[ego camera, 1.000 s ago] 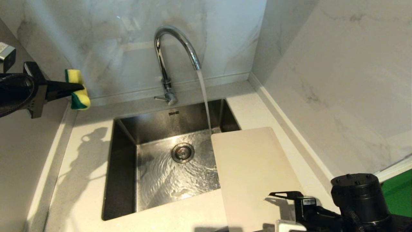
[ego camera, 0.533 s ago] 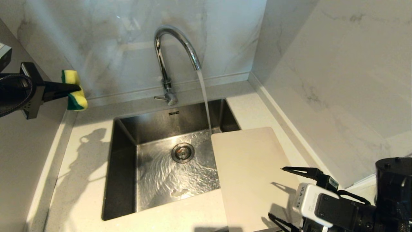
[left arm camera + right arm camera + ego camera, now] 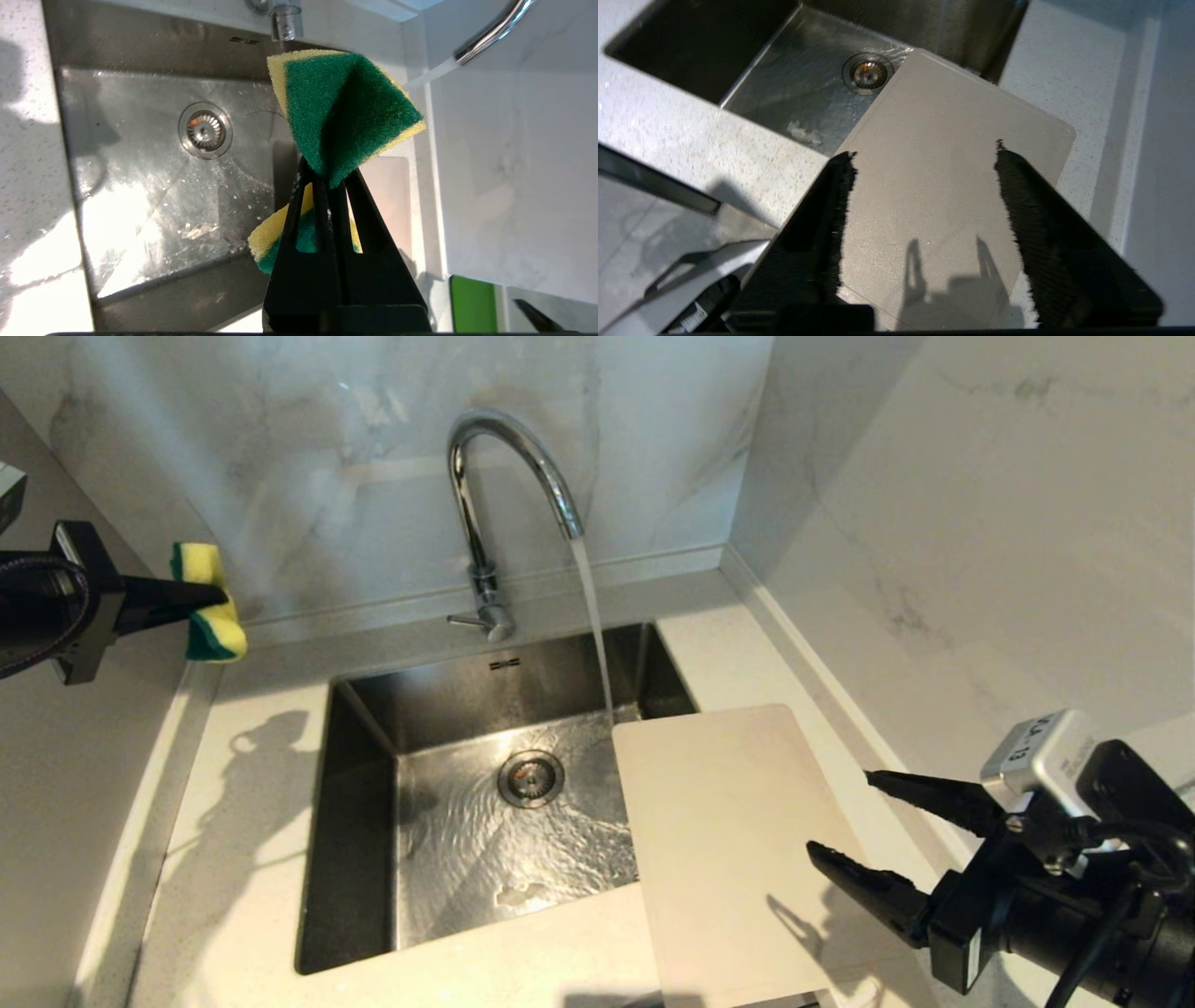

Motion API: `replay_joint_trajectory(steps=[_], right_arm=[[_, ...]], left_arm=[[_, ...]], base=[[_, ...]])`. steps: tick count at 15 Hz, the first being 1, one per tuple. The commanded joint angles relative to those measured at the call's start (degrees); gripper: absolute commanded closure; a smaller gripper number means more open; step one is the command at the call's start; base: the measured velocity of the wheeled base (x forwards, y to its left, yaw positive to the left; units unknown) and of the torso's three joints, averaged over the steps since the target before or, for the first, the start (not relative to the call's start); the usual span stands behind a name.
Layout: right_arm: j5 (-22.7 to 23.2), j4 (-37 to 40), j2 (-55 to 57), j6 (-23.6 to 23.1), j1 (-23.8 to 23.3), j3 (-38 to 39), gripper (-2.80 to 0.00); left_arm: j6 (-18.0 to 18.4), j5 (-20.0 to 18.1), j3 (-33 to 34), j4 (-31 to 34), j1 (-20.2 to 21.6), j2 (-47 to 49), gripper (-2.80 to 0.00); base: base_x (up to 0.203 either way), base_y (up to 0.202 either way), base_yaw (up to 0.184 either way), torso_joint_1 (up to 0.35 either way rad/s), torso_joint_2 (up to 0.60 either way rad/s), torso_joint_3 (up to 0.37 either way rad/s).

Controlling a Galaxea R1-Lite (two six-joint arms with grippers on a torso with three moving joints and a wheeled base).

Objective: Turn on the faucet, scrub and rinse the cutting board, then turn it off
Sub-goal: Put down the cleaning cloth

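1. Two arms are in play, and your right end effector (image 3: pixel 845 814) is by far the nearer to the cutting board (image 3: pixel 728 840). It hovers over the board's right edge at about 4 o'clock in the head view, fingers spread apart with nothing between them.
2. From that end effector the board lies toward 9 to 10 o'clock. Its long axis runs from 6 to 12 o'clock, the far short edge jutting over the sink (image 3: pixel 364 784) and the rest lying flat on the desk (image 3: pixel 243 896).
3. Your left end effector (image 3: pixel 201 597) waits well apart at 9 o'clock, clamped on a yellow-and-green sponge (image 3: pixel 207 607) held up in the air to the left of the sink.
4. Water pours from the faucet (image 3: pixel 509 448) at 12 o'clock and lands in the sink just beside the board's far left corner, so I judge the board has to go toward 11 o'clock to get wet.
5. Hidden from you: the board's near short edge is cut off at 6 o'clock, so its slot handle does not show. The right fingers do not touch the board but hang well above it.
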Motion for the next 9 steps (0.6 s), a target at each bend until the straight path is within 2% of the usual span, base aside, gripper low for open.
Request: replay_joint_trajectory(steps=[1, 4, 9], right_arm=[[-1.1, -0.2, -2.2, 3.3, -1.2, -0.1, 0.0], [-6.1, -0.2, -4.2, 9.3, -3.2, 0.0, 0.0], [-7.1, -0.1, -9.1, 13.1, -8.6, 2.4, 0.0]], left_arm=[[0.5, -0.1, -0.1, 0.8, 0.0, 0.0, 0.0], [0.7, 0.7, 0.1, 1.0, 0.0, 0.1, 0.0], [1.2, 0.8, 0.2, 1.1, 0.0, 0.2, 0.0]], base=[[0.0, 0.0, 0.0, 0.0, 0.0, 0.0], [0.0, 0.0, 0.0, 0.0, 0.0, 0.0], [0.0, 0.0, 0.0, 0.0, 0.0, 0.0]])
